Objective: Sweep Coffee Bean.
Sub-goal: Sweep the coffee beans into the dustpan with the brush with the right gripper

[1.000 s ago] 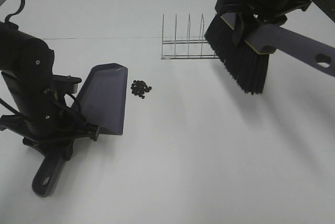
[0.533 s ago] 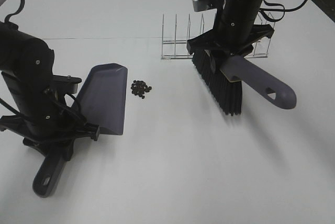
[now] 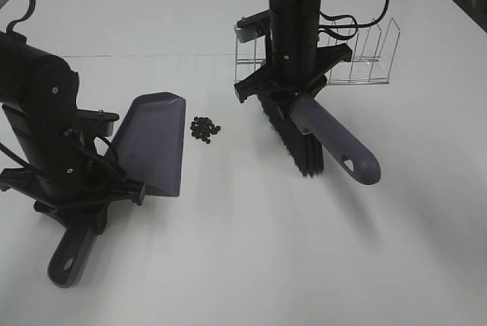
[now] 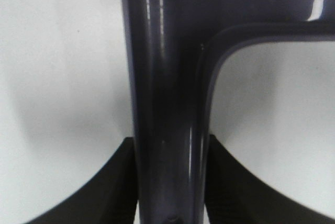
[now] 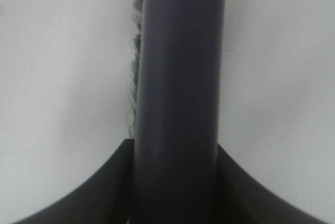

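A small heap of dark coffee beans (image 3: 204, 129) lies on the white table just right of the grey-purple dustpan (image 3: 152, 143). My left gripper (image 3: 84, 198) is shut on the dustpan's handle (image 4: 167, 109), with the pan's mouth facing the beans. My right gripper (image 3: 293, 90) is shut on the brush (image 3: 323, 139); its handle (image 5: 178, 77) fills the right wrist view. The black bristles (image 3: 293, 139) hang down to about table level, a short way right of the beans.
A wire rack (image 3: 358, 55) stands behind the right arm at the back of the table. The left arm's bulk (image 3: 42, 113) stands left of the dustpan. The white table (image 3: 251, 250) extends forward.
My right arm has swung the brush leftward and down from the back right, past the wire rack, to just right of the beans. The left arm, dustpan and beans have not moved.
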Tool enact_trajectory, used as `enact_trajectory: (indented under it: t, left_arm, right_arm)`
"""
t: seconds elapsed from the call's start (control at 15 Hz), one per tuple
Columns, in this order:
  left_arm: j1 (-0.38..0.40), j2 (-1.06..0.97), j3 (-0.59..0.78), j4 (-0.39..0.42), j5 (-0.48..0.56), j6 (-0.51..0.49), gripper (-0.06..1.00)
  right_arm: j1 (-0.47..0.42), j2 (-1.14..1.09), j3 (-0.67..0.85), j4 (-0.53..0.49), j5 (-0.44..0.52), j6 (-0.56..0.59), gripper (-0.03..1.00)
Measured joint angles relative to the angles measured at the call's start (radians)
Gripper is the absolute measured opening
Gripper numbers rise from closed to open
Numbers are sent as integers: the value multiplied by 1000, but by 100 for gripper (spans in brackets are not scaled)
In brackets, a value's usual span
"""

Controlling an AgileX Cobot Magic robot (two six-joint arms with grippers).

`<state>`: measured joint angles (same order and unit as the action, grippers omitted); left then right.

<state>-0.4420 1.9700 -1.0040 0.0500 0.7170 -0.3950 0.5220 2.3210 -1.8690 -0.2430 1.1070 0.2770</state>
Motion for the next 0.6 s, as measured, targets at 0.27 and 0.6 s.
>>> enact_trajectory:
  t: [0.27, 0.6]
  left_arm:
    - [0, 0, 0, 0, 0, 3, 34]
    - [0, 0, 0, 0, 0, 3, 34]
  right_arm:
    - [40, 112, -175, -11, 88, -4, 31]
    - [173, 165, -244, 7, 112, -33, 31]
